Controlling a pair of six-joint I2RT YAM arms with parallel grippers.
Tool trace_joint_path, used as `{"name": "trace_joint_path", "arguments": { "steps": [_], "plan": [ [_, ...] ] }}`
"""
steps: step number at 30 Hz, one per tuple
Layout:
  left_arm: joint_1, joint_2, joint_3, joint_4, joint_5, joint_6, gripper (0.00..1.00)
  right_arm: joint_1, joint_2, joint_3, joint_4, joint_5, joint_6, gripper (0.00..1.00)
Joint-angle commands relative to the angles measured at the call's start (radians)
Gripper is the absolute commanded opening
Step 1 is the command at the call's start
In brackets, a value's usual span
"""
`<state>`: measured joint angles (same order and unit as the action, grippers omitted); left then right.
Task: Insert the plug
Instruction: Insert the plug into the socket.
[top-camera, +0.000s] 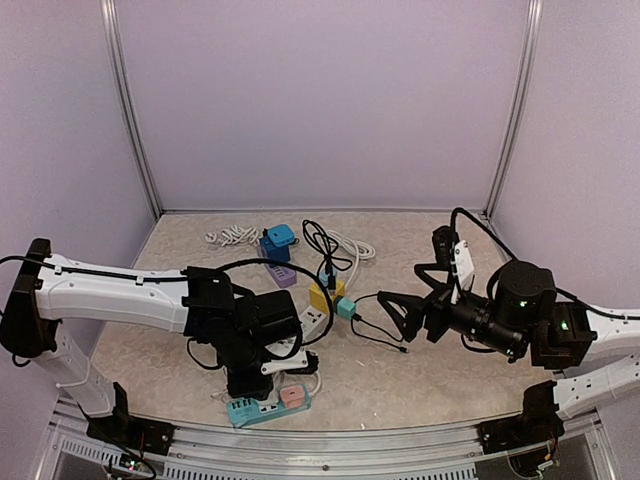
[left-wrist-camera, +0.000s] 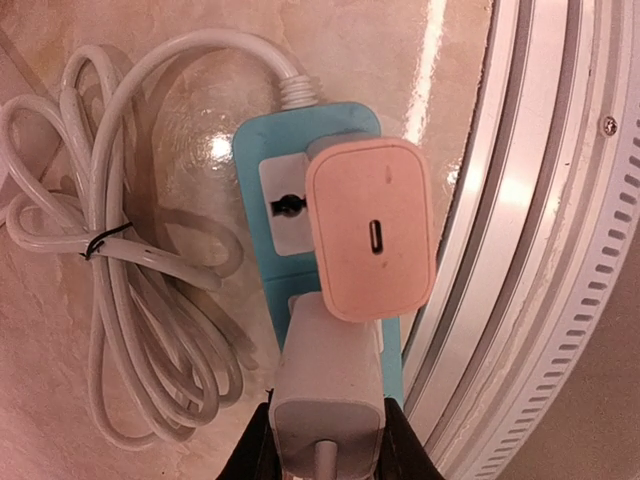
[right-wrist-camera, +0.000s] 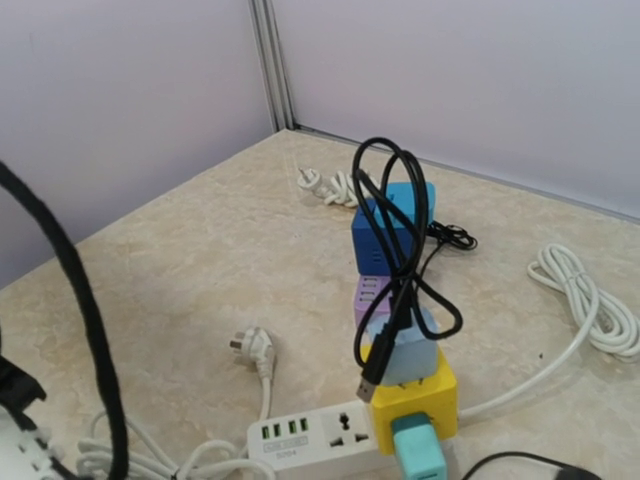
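Beige marbled tabletop (top-camera: 405, 390), pale lilac walls (top-camera: 320, 100), aluminium corner posts (top-camera: 130, 110).

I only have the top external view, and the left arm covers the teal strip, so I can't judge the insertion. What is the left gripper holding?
Observer: In the left wrist view, the left gripper is shut on a white plug, held over the teal strip.
Operator: Is any socket free near it?
Observer: Yes. One open socket shows beside the pink charger, which sits on the strip.
Operator: Is the white plug seated?
Observer: I cannot tell, because its prongs are hidden. Its far edge meets the pink charger.
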<state>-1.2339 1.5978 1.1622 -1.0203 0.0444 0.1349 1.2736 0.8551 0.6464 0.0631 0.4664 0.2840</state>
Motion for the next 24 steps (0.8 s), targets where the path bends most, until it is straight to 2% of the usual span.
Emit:
{"name": "trace_joint_path", "arguments": {
  "steps": [1,8,13,19,24],
  "plan": [
    [-0.014,-0.011,0.010,-0.082,0.078,0.007,0.00,0.002,0.018,0.035,-0.025,0.012,0.011,1.00],
    [-0.002,-0.030,0.022,-0.093,0.086,0.037,0.00,0.002,0.042,0.043,-0.016,0.022,-0.004,1.00],
    [0.070,-0.061,0.003,-0.076,0.051,0.062,0.00,0.002,0.080,0.043,-0.007,0.005,-0.031,1.00],
    [0.031,-0.025,0.015,-0.008,0.035,-0.029,0.00,0.002,0.137,0.082,-0.031,-0.014,-0.037,1.00],
    [-0.002,-0.006,0.022,-0.002,0.022,-0.040,0.00,0.002,0.131,0.071,-0.032,-0.014,-0.032,1.00]
  ]
}}
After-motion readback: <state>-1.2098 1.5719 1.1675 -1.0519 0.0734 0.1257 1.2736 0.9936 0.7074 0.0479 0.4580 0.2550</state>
